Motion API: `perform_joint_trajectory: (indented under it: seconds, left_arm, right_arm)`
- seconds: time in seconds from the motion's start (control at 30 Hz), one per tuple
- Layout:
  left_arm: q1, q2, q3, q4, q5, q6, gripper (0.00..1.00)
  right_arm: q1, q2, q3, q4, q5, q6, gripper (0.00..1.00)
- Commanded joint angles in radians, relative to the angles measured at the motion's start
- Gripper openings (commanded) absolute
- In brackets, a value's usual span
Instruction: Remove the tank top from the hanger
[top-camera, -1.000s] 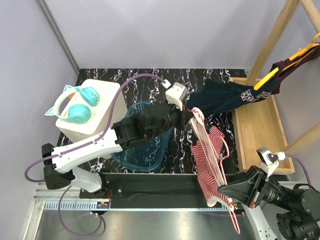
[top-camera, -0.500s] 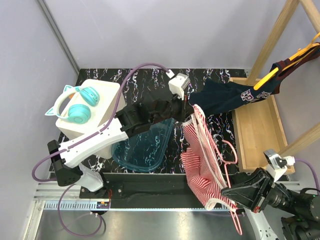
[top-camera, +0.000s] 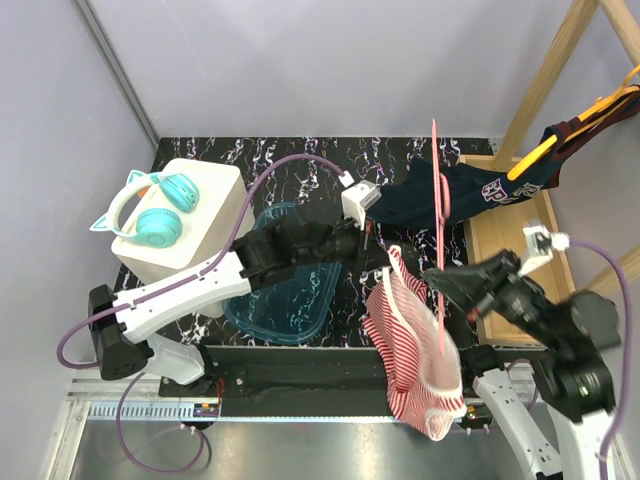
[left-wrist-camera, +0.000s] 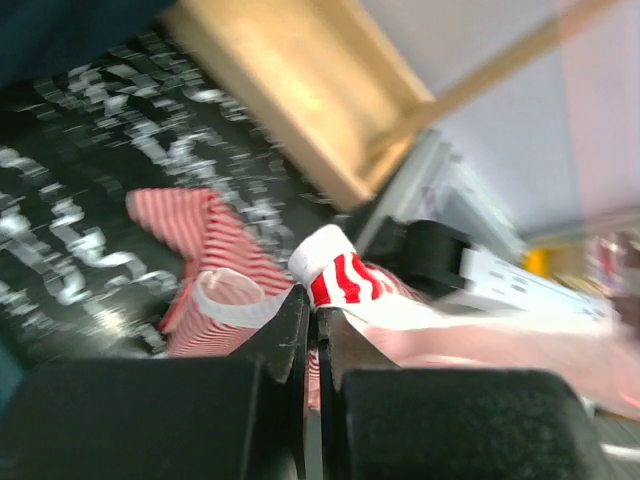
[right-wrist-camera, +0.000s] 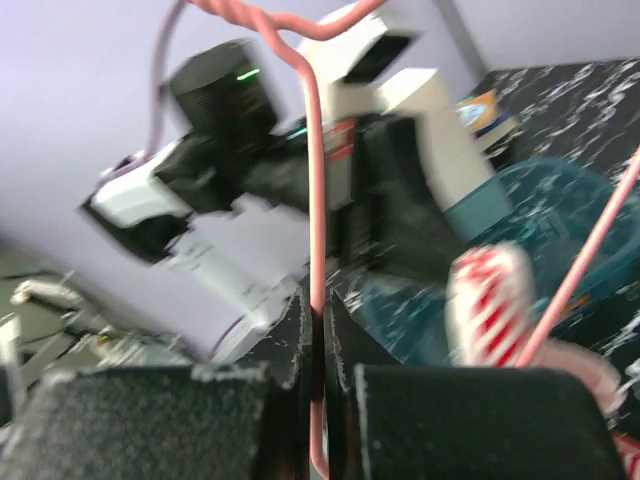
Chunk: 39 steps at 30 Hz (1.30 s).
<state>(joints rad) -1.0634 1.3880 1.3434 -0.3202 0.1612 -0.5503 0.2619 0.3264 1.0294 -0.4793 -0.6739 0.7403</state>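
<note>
Both my grippers are clamped shut. My left gripper (top-camera: 384, 258) pinches the white-trimmed edge of the red-and-white striped tank top (top-camera: 412, 352), which hangs from those jaws over the near edge of the table (top-camera: 290, 175). My right gripper (top-camera: 441, 284), just beside it, grips the wire of the pink hanger (top-camera: 437, 185), which stands upright against the cloth. Whether the hanger threads the top I cannot tell.

Teal cat-ear headphones (top-camera: 150, 208) lie on a white box (top-camera: 205, 235) at the desk's (top-camera: 280, 170) left, a clear blue tub (top-camera: 290, 310) beside it; a navy garment (top-camera: 470, 195) hangs from a yellow hanger (top-camera: 535, 155) on the wooden rack (top-camera: 540, 70)
</note>
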Motion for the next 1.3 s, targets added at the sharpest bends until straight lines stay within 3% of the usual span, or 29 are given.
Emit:
perform_joint_trajectory:
  seconds: [0.0,0.17,0.3,0.5,0.63,0.8,1.0,1.13,1.27]
  left_arm:
    - [-0.027,-0.067,0.022,0.135,0.124,-0.023,0.00]
    - [-0.017,-0.076,0.049,0.096,0.066,0.022,0.00]
    - [0.042,-0.069,0.131,-0.008,0.038,0.064,0.00]
    - [0.157,-0.023,0.301,-0.036,0.080,0.101,0.00]
    - [0.166,0.051,0.407,-0.039,0.104,0.110,0.00]
    - [0.163,0.105,0.321,0.001,0.173,0.049,0.00]
    - [0.120,0.068,0.131,0.056,0.112,0.030,0.00]
    - [0.082,0.051,0.094,0.070,0.090,0.015,0.00]
    - [0.022,0.034,0.065,0.072,0.060,0.009,0.00]
  right_arm:
    - [0.005,0.132,-0.054,0.358,0.083,-0.129,0.00]
    - [0.005,0.249,0.041,0.352,0.198,-0.128,0.00]
    - [0.007,0.231,0.104,0.269,0.197,-0.042,0.00]
    - [0.005,0.068,0.202,-0.049,0.157,0.011,0.00]
    - [0.005,-0.030,0.282,-0.315,0.248,0.060,0.00]
    - [0.005,-0.131,0.418,-0.586,0.349,0.137,0.00]
    - [0.005,-0.151,0.581,-0.838,0.525,0.179,0.00]
    - [0.016,-0.158,0.545,-0.831,0.742,0.177,0.00]
    - [0.023,-0.121,0.468,-0.687,0.875,0.165,0.00]
